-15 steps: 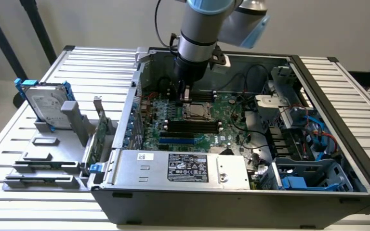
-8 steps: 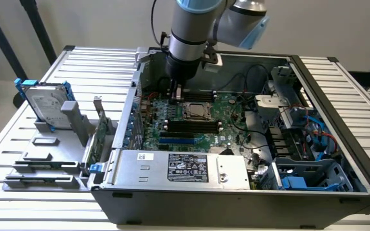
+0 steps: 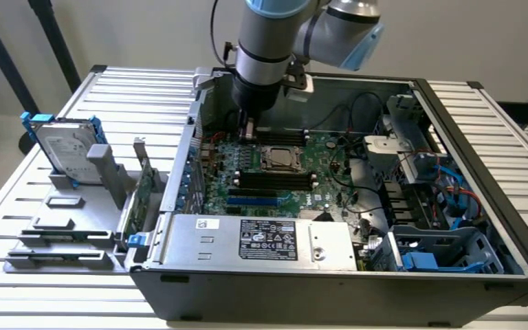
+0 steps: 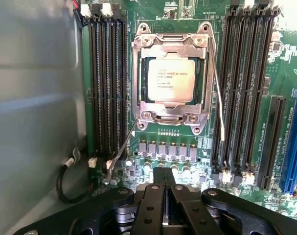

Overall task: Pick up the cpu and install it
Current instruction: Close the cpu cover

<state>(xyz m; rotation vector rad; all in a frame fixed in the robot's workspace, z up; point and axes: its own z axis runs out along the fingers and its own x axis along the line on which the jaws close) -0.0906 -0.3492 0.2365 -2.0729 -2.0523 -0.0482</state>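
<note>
Pincer: my pincer (image 4: 164, 177) is closed right up, fingers pressed together, with nothing between them.
Pincer's place: I hang inside the open computer case (image 3: 337, 292), low over the green motherboard (image 3: 324, 151), just beside the socket on its left side. I touch nothing that I can see.
Cpu: the cpu (image 4: 170, 81) lies flat in its socket mid-board, silver top up, apart from my fingers.
Round the cpu: a metal socket frame (image 4: 138, 73) lies along its edges, and a thin wire lever (image 4: 218, 98) runs down one side.
Flanking: rows of black memory slots (image 4: 106, 83) stand on both sides of the socket.
Crowding me: the grey case wall (image 4: 35, 98) is close by, with a black cable loop (image 4: 65, 188) at its foot.
Near side: a silver power supply (image 3: 328, 240) spans the case.
Exterior view's right: blue cables (image 3: 452, 185) among the drive bays.
Exterior view's left, outside the case: a hard drive (image 3: 62, 148) with blue rails stands upright in a grey holder (image 3: 71, 227). A green circuit card (image 3: 138, 199) stands on edge beside it.
Writing on the cpu: several dark printed lines. The first may begin "Intel", but it is too fine to be sure.
Writing on the power supply: a black label (image 3: 267, 239) with white print, unreadable.
</note>
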